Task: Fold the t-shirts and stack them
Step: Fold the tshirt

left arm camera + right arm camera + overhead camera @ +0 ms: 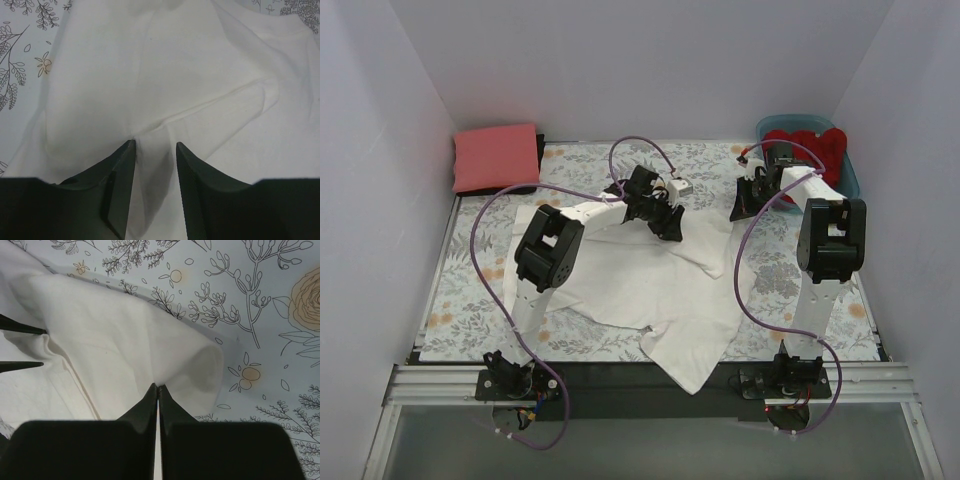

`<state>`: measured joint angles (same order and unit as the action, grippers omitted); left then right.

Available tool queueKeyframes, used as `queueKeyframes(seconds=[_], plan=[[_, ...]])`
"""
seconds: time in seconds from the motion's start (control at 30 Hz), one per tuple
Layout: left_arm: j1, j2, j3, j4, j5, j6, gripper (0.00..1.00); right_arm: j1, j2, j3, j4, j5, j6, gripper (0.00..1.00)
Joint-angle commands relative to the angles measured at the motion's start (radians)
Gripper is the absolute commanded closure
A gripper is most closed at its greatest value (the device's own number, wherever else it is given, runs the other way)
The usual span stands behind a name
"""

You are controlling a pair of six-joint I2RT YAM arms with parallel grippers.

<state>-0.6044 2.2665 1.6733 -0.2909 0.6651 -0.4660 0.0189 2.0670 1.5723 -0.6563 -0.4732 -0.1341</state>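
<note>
the white t-shirt point(650, 285) is lying rumpled at the centre of the frame. the left gripper point(155, 145) is straddling a ridge of it, fingers apart; the right gripper point(158, 388), fingers pressed together, is sitting at its upper right corner. the coral-pink t-shirt point(497, 157) is lying folded upper left, the red t-shirt point(808, 150) in the teal tub point(851, 180) upper right.

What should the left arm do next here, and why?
Probably shut the left claw on the white shirt. Its jaws stand apart, astride a raised crease of cloth, so nothing looks pinched yet. The right claw is shut at the shirt's folded edge. A grip on the left side seems needed before any fold can be lifted.
</note>
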Motion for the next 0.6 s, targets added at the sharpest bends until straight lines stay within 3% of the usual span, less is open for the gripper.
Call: queueKeyframes(seconds=[0.0,0.27,0.3,0.33,0.57], plan=[[-0.006,-0.070,0.042,0.015,0.014,-0.014,0.65,-0.005,-0.045,-0.009,-0.008,-0.021,-0.010,0.99],[-0.008,-0.102,0.009,0.010,0.034,-0.010,0.87,-0.010,-0.047,-0.018,-0.009,-0.024,-0.013,0.99],[-0.006,-0.107,0.008,0.012,0.036,-0.010,0.96,-0.010,-0.048,-0.018,-0.008,-0.024,-0.015,0.99],[-0.006,-0.113,0.005,0.012,0.036,-0.010,0.98,-0.010,-0.050,-0.020,-0.008,-0.022,-0.015,0.99],[-0.008,-0.246,-0.087,-0.010,0.105,0.055,1.00,-0.008,-0.084,-0.034,-0.016,-0.005,-0.016,0.99]])
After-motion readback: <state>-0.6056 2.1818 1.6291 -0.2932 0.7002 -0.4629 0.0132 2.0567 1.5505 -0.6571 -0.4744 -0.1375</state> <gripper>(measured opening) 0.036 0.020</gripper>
